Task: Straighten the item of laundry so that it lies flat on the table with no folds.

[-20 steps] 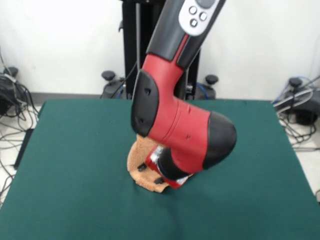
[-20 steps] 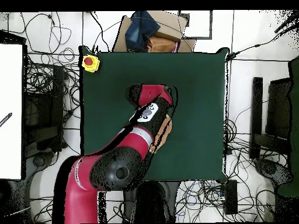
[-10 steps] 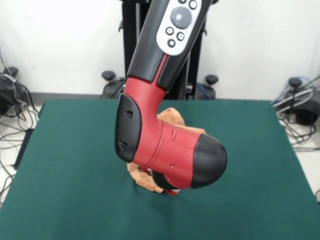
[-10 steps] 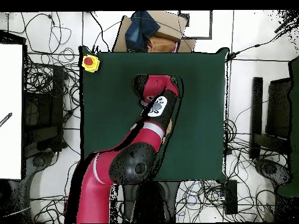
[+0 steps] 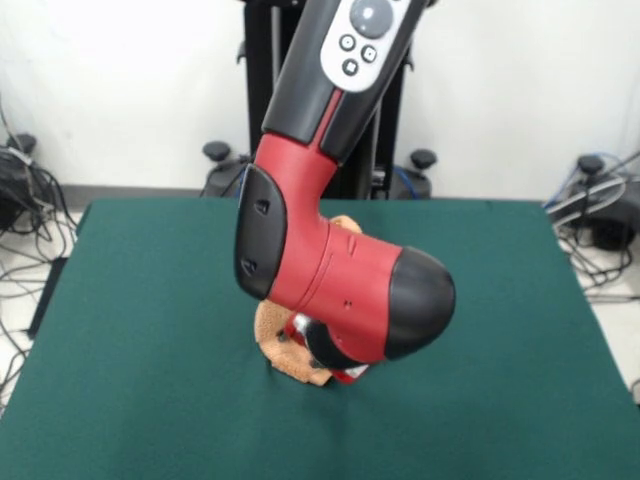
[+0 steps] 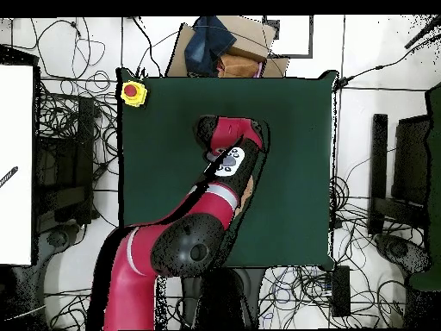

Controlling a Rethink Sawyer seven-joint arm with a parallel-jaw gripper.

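The peach-orange towel (image 5: 274, 347) lies bunched near the middle of the dark green table (image 5: 130, 330). The red and black arm covers most of it. A small part of the towel shows behind the arm's elbow (image 5: 346, 223), and a sliver shows beside the arm in the overhead view (image 6: 250, 191). My gripper (image 5: 325, 366) hangs under the wrist, right at the towel's near edge and low over the table. The wrist partly hides it, but its fingers show; it is open and does not hold the cloth. The tag and band stripes are hidden.
A yellow box with a red button (image 6: 133, 92) sits at one table corner. A cardboard box with dark cloth (image 6: 220, 47) stands just beyond the table's edge opposite the robot's base. Cables lie on the floor around the table (image 6: 293, 129).
The arm swung left in the front view, then eased back slightly right. The towel fold that rose behind the elbow half a second ago now shows less. The bunch stays in place.
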